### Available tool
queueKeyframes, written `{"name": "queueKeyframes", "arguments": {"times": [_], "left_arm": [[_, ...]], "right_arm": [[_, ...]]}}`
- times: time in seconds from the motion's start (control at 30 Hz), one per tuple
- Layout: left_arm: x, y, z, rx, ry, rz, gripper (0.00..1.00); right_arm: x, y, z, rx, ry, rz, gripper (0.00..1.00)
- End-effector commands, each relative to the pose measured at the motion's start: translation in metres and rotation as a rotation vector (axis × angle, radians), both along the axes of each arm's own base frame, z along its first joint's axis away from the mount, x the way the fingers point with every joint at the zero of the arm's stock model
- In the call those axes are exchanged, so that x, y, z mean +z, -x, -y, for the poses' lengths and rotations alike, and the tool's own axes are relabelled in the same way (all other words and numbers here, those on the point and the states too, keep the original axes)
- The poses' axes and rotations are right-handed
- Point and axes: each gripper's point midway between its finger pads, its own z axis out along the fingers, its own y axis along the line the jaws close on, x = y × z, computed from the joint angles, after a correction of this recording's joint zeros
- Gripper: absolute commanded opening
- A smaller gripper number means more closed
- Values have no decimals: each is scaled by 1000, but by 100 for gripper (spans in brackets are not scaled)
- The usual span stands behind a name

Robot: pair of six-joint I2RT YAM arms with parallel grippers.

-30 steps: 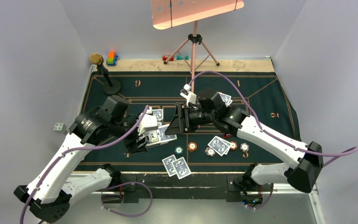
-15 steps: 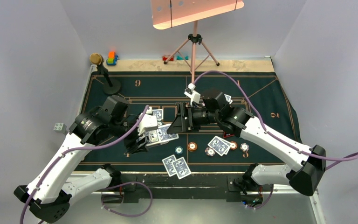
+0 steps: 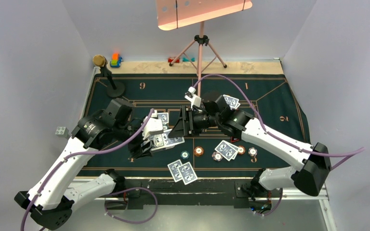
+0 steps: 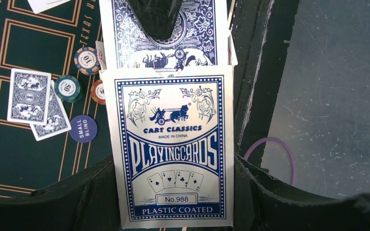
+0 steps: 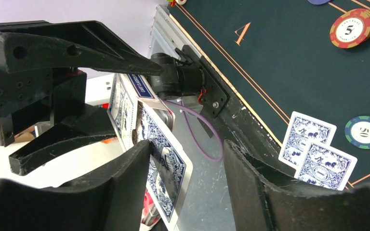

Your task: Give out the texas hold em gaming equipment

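Green felt (image 3: 270,101) holds several chips (image 3: 199,151); left end effector (image 4: 173,173) clamps one card box (image 3: 166,140), right end effector (image 5: 187,147) gapes.

The left arm (image 3: 70,166) stood bent up from its base at the table's near edge, forearm angled toward the middle. The left gripper (image 3: 148,143) was clamped on a playing-card box (image 4: 173,154). The right arm (image 3: 274,139) stretched from the near right corner toward the middle, wrist turned sideways. The right gripper (image 3: 180,126) faced the left one, jaws parted around a card (image 5: 166,171) sticking out of the box.
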Motion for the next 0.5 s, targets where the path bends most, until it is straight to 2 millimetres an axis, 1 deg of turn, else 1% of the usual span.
{"name": "queueKeyframes", "arguments": {"times": [0.0,0.23,0.47], "left_arm": [[17,-4,8,-11,63,51,36],[19,-4,9,-12,69,52,36],[23,-2,10,-19,83,52,36]], "right_arm": [[14,5,2,18,-24,28,56],[20,7,17,-28,-8,57,48],[19,8,27,-48,6,54,41]]}}
